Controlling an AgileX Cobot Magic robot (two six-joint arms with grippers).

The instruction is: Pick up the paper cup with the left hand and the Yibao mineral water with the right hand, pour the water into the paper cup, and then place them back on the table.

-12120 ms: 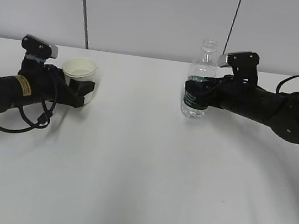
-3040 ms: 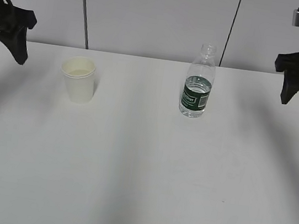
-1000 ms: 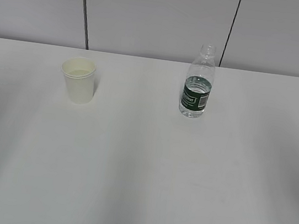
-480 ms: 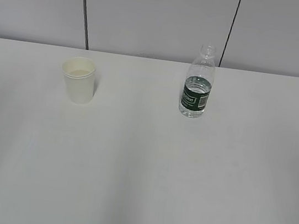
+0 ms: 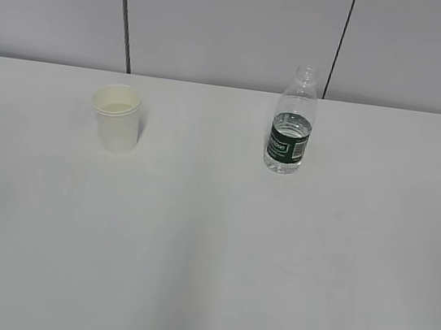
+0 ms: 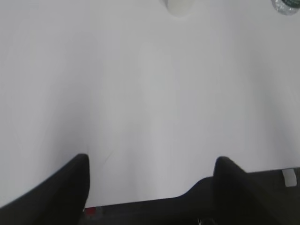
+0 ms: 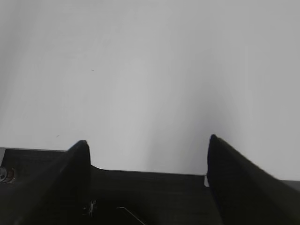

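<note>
Now you see the paper cup (image 5: 115, 117) and the Yibao mineral water (image 5: 292, 126) upright near the table's (image 5: 207, 262) far edge, well apart. Both tools, left (image 6: 152, 161) and right (image 7: 147, 143), gape wide and empty; the cup probably holds water. Keep clear.

Pale grey wall panels (image 5: 232, 27) (dark seams, perhaps gaps) behind.

My paper cup (image 5: 116, 118) stands upright on the table (image 5: 208, 253), white with a rolled rim, a pale liquid surface showing inside. Well to its right stands the Yibao mineral water (image 5: 293, 122), upright and capless, clear and ribbed, its dark green label facing forward, partly full.
</note>
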